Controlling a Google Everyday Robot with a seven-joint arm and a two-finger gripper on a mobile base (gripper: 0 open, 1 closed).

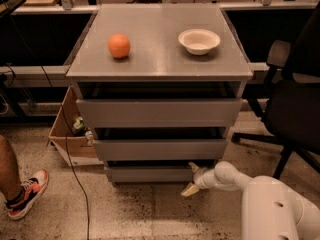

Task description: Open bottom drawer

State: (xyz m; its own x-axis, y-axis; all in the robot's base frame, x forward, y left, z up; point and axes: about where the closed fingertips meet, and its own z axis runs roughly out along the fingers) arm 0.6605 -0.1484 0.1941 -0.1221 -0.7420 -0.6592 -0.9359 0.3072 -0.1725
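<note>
Light is dim and warm, falling from above onto the cabinet top (160,64), which carries a pale, soft sheen near its middle. The orange (119,46) and the bowl (199,40) throw short, soft shadows close beneath them. Black bands of shade fill the gaps between the drawer fronts, and the bottom drawer (150,174) is the darkest front. Toward 9 and 3 o'clock the surroundings sink almost to black. The gripper (191,178), at 5 o'clock by that drawer's right end, sits half-shaded, while the white arm shell (272,209) is the brightest patch.
</note>
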